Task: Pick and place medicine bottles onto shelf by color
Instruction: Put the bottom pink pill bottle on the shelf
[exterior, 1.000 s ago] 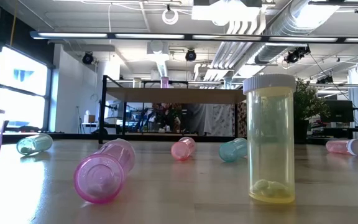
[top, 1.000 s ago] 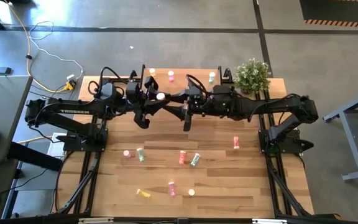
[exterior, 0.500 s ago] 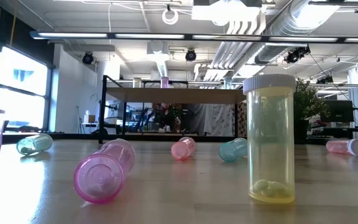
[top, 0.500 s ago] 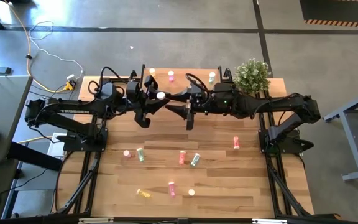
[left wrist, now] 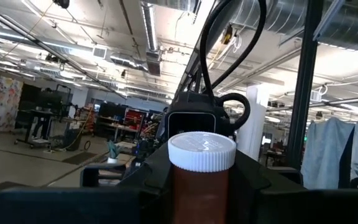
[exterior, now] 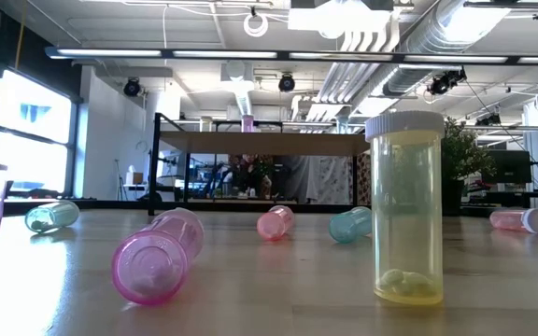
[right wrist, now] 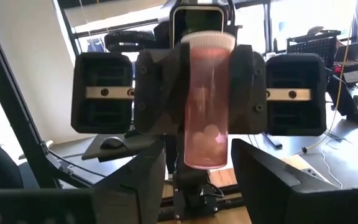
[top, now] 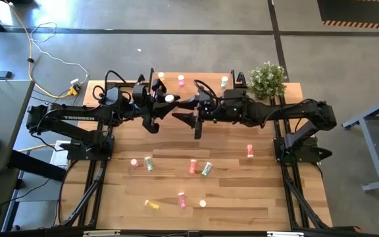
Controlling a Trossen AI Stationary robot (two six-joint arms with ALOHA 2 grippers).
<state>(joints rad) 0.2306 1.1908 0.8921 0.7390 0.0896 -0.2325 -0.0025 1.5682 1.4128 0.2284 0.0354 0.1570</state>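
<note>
My left gripper (top: 165, 104) is shut on a red-orange medicine bottle (right wrist: 206, 102) with a white cap (top: 169, 99), high above the table's far middle, just in front of the shelf (top: 196, 84). My right gripper (top: 184, 113) faces it from the right and is open. In the right wrist view its two fingers (right wrist: 135, 180) stand on either side of the bottle's lower end without touching. Three bottles stand on the shelf top (top: 181, 80). Several pink, green and yellow bottles lie on the tabletop (top: 193, 166). My left gripper pinches the bottle's body (right wrist: 185, 93) between its two fingers, on two opposite sides. The fingers come about level from the table's left. The bottle stands upright in the hold, its white cap (left wrist: 202, 152) above the fingers and its bottom end (right wrist: 205, 160) below them, lifted clear of the table.
A green plant (top: 266, 79) stands at the far right, beside the shelf. In the low view a yellow bottle (exterior: 405, 210) stands upright close by and a pink one (exterior: 157, 257) lies on its side. The shelf's dark legs (exterior: 160, 163) rise behind them.
</note>
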